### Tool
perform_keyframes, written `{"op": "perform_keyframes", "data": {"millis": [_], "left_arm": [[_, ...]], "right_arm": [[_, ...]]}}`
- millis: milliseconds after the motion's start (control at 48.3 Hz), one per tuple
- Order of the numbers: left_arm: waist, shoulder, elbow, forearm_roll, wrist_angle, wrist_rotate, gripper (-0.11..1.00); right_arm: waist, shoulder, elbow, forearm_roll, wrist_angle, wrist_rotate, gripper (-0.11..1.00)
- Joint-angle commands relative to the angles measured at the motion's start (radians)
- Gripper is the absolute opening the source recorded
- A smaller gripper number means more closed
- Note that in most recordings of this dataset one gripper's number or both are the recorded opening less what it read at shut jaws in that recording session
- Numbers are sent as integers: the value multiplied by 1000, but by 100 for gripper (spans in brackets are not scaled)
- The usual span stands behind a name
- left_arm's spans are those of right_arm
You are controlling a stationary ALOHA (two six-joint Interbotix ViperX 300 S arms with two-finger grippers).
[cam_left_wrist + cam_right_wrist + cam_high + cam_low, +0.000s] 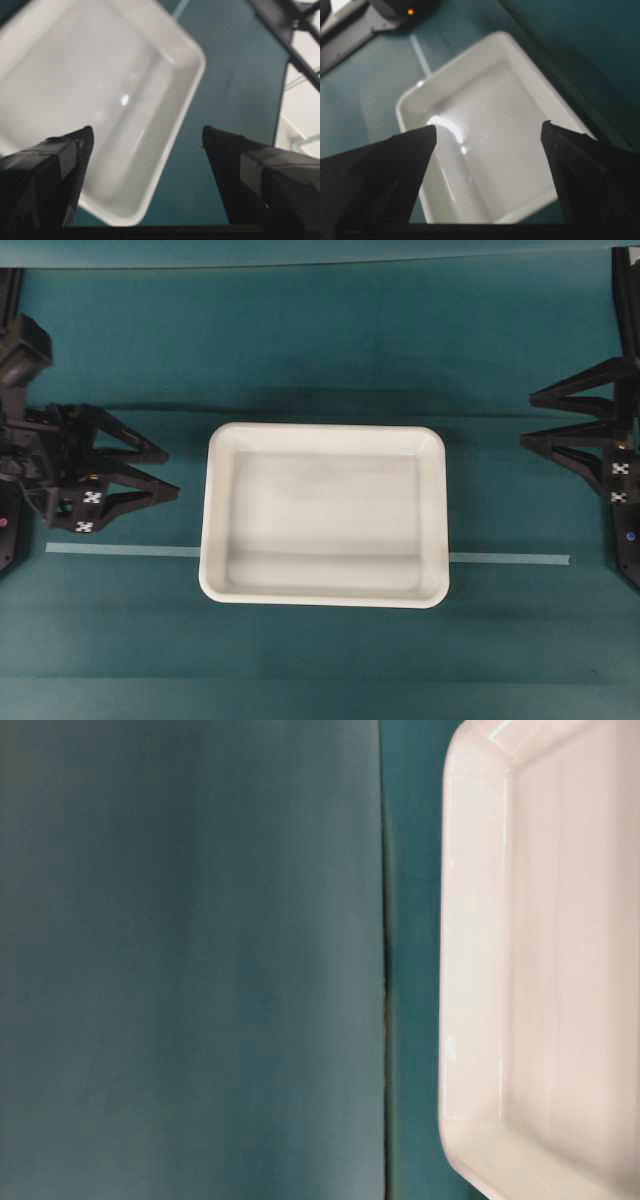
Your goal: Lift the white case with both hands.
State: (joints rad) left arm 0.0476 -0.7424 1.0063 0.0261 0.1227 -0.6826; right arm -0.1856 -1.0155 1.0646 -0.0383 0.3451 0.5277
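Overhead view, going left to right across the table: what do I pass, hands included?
Left hand, open → left stub of the pale tape strip → white case → right stub of the tape strip → right hand, open. Neither hand touches the case.

A flat teal table [330,360] carries a large shallow white plastic rectangular case [325,515] lying across a thin pale tape strip [120,550].

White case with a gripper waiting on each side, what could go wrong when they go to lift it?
The white case has a thin flat rim and sloped walls, so a jaw could slip off. The left gripper and right gripper both stand open and well clear of it; if they close unevenly or lift out of step, the case may tilt.
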Motion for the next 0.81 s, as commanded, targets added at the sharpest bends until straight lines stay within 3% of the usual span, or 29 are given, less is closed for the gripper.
{"op": "perform_keyframes", "data": {"millis": [0, 290, 476, 786], "left_arm": [[-2, -23, -34, 3, -17, 55, 93], [-2, -123, -41, 3, -17, 213, 93], [-2, -178, -44, 3, -15, 233, 93], [-2, -288, -54, 3, -9, 267, 93]], "right_arm": [[2, -3, -15, -3, 26, -6, 90], [2, -74, -23, -11, 18, -14, 90], [18, -120, -40, -51, -5, -41, 90], [25, -169, -67, -67, -60, -181, 90]]}}
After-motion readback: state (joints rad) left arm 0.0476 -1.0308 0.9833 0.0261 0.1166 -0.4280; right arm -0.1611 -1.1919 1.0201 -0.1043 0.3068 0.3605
